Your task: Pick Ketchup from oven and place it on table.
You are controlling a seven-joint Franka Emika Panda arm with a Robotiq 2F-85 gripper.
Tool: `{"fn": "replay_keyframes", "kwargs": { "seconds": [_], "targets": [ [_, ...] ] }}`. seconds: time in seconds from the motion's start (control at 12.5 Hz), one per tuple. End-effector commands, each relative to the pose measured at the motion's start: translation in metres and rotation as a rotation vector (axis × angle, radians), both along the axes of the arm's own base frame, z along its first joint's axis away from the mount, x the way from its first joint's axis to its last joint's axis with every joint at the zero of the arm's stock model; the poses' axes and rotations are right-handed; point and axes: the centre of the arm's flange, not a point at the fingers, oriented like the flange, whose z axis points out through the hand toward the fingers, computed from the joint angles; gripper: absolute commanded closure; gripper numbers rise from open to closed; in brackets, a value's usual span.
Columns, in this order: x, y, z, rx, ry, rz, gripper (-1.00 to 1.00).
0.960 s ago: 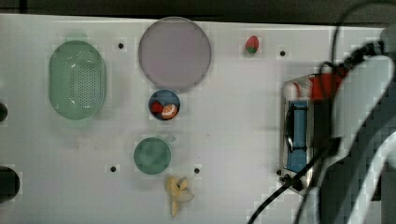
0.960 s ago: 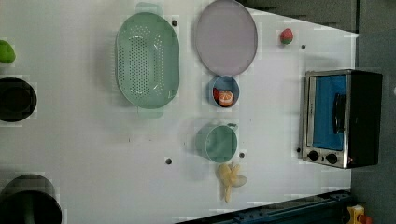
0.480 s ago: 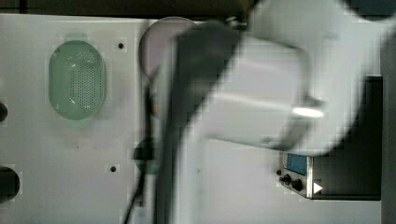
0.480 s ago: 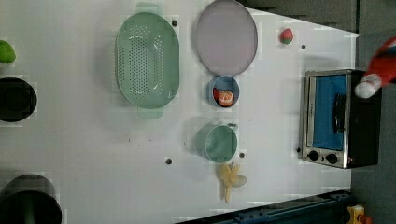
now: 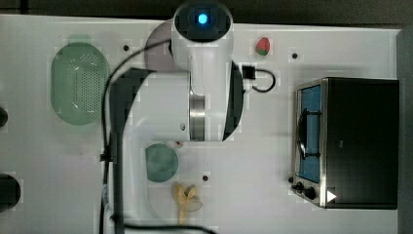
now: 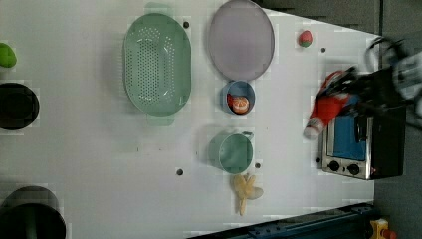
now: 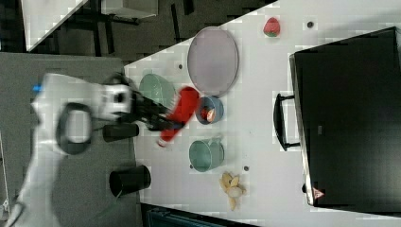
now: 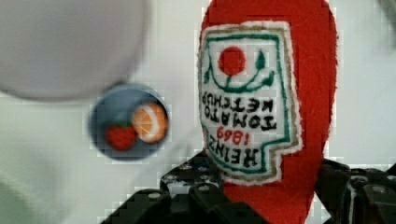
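My fingers [image 8: 334, 179] are clamped on the slim red plush ketchup bottle [image 8: 271, 107] with the white label. In the wrist view the black fingers sit on either side of its lower body, and the label reads tomato ketchup. My gripper [image 7: 158, 118] carries the bottle in the air, tilted, white cap end lowest, as the right view shows it. There it hangs over the white tabletop [image 7: 265, 156] between the toaster oven and the small blue bowl [image 7: 210, 109].

In the left view the bottle [image 6: 326, 110] appears just at the front edge of the boxy black toaster oven [image 6: 363, 144] with its silver frame and bluish glass door, outside the oven, cap pointing down toward the table.

Beneath me, the wrist view shows the blue bowl [image 8: 127, 122] holding an orange slice and a small red strawberry piece. The round pale lilac plate [image 8: 70, 42] is just beside it.

Further out, in the left view, a green cup [image 6: 233, 152] stands upright near the bowl. A yellowish peeled banana [image 6: 246, 189] lies near the table's lower edge. A small red strawberry [image 6: 305, 38] sits apart beyond the plate. In the top view my white arm [image 5: 202, 83] crosses above the plate area, with the oven [image 5: 358, 141] at the top view's right.
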Motion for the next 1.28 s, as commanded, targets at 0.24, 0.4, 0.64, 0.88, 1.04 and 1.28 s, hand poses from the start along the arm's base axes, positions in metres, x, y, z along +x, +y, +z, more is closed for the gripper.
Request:
{"fn": "replay_keyframes", "kwargs": {
  "seconds": [0.24, 0.4, 0.64, 0.88, 1.04, 1.28],
  "targets": [
    [-0.021, -0.046, -0.090, -0.027, -0.073, -0.110, -0.27],
    [-0.032, -0.043, -0.130, -0.040, -0.110, -0.105, -0.27],
    [-0.043, -0.039, -0.176, -0.060, -0.102, -0.096, -0.35],
    [-0.043, -0.041, -0.194, -0.070, -0.100, -0.098, -0.98],
    [-0.038, -0.043, -0.177, -0.064, -0.126, -0.106, -1.00],
    [-0.018, -0.046, -0.093, -0.025, -0.209, -0.123, -1.00]
  ]
}}
